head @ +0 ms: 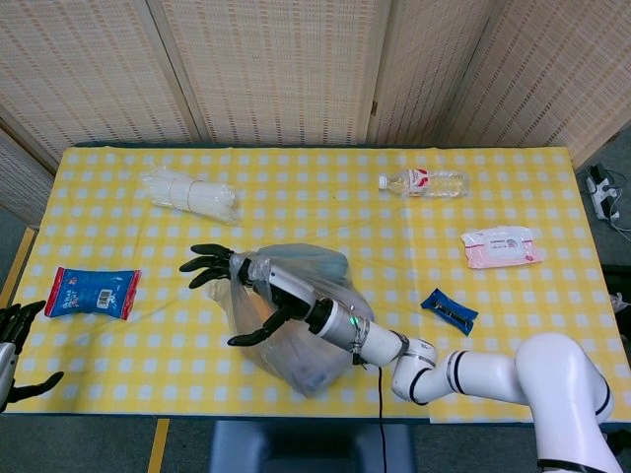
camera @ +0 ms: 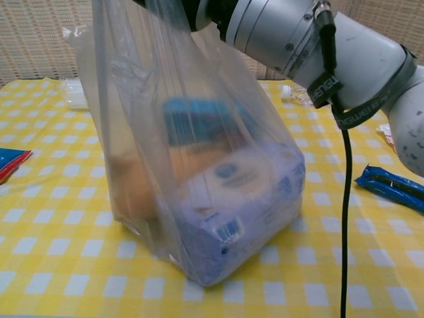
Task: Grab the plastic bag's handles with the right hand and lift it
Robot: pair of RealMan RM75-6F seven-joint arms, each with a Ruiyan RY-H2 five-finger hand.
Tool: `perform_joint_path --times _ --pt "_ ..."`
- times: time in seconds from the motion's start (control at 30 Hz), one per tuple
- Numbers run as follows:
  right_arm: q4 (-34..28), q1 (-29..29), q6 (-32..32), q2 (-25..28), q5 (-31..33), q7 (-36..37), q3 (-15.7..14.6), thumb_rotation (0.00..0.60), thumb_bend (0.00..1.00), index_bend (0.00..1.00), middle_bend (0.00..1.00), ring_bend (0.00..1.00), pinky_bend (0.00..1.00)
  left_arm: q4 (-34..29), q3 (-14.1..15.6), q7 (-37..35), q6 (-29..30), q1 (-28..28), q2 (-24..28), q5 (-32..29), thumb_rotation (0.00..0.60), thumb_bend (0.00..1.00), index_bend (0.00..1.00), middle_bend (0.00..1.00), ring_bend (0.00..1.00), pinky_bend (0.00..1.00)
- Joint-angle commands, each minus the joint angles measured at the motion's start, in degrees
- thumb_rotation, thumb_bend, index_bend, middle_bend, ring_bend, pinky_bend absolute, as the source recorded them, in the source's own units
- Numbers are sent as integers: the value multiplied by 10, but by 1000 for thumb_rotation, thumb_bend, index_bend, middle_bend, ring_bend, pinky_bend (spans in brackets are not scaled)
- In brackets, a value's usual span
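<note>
The right hand (head: 237,291) reaches over the middle of the yellow checked table (head: 325,202) with the handles of the clear plastic bag (head: 296,330) looped around it near the wrist; its dark fingers (head: 202,266) stay spread rather than curled, so the bag hangs from the hand more than it is squeezed. In the chest view the bag (camera: 199,172) is stretched tall, its top drawn up out of frame, while its bottom seems to sit on or just above the cloth; I cannot tell which. Inside show a blue-and-white pack, something orange and a blue-topped item. The left hand (head: 15,345) hovers above the table's near-left edge, fingers apart, holding nothing. Elsewhere on the table lie a blue snack packet (head: 94,293), a roll of clear bags (head: 189,193), a water bottle (head: 424,182), a pink wipes pack (head: 501,246) and a small dark-blue wrapper (head: 450,311).
</note>
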Motion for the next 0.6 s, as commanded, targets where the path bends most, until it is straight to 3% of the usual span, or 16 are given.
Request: perform_joint_path --times 0.03,0.17,0.3,0.37,0.47,0.6 --pt "-37 -5 -17 9 45 49 29 600 212 167 292 345 301 -1 0 -1 0 0 1 0 600 194 19 127 67 0" --pt "-84 -19 -31 25 85 84 50 600 216 234 369 427 378 -1 2 -1 1 1 1 4 600 194 17 128 67 0" --pt "-135 -34 -55 47 137 98 77 600 233 469 490 575 559 -2 3 -1 0 1 1 7 600 193 17 128 67 0" --pt "-164 -43 -68 54 183 81 97 600 306 539 543 634 676 -3 3 -1 2 1 1 8 600 194 17 127 67 0" --pt "-203 -54 -86 61 256 40 127 600 485 629 636 670 930 -4 4 1 4 2 1 10 600 194 18 128 67 0" --pt "-232 -63 -105 71 297 -2 152 600 523 686 739 760 1000 -5 5 2 9 4 1 15 600 193 18 127 67 0"
